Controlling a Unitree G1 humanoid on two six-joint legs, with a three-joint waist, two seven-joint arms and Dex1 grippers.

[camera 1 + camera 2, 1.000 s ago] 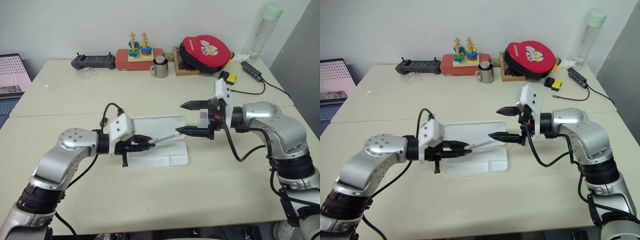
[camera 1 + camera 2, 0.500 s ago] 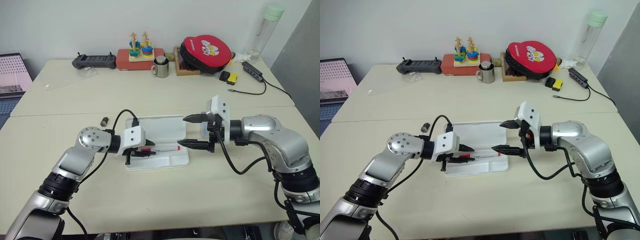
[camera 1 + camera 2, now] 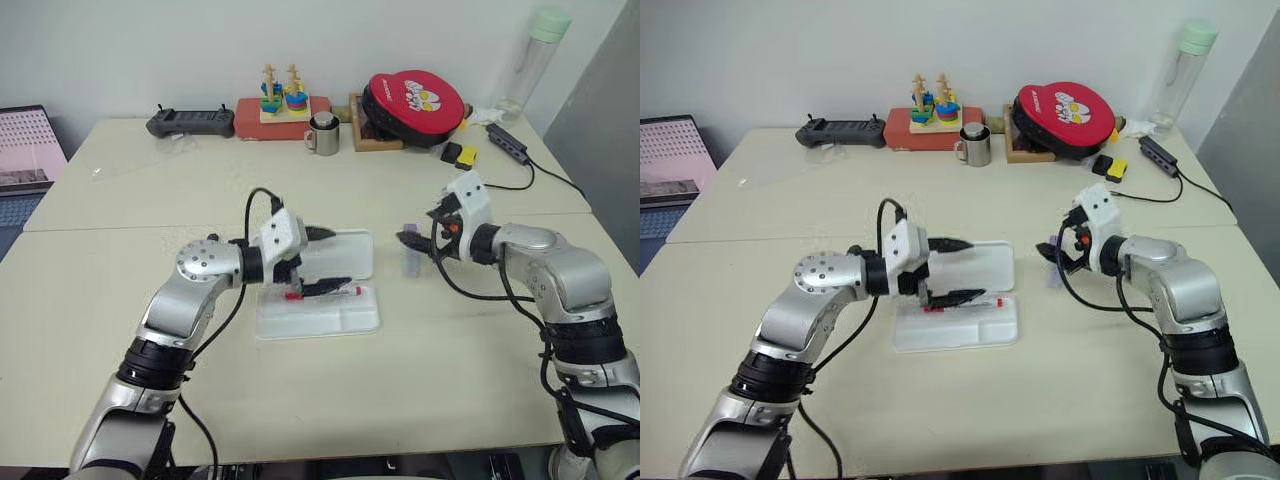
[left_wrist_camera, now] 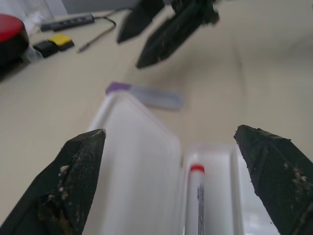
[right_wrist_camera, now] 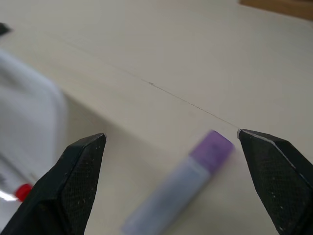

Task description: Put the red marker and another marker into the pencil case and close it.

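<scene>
Materials, as seen:
Pencil case (image 3: 330,318) smooth glossy white plastic; purple-cap marker (image 5: 178,193) w/ translucent plastic body; table (image 3: 300,400) matt; mug (image 3: 322,135) shiny metal.

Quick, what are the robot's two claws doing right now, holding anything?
Left gripper: open, empty, over the slim red-capped white marker in the white plastic pencil case.
Right gripper: open, empty, above the short purple-capped lavender marker.

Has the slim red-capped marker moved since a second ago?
Yes. The slim white marker with red cap was held in the left pincer above the flat white plastic pencil case; it now lies inside the case's tray, with that pincer open above it.
</scene>
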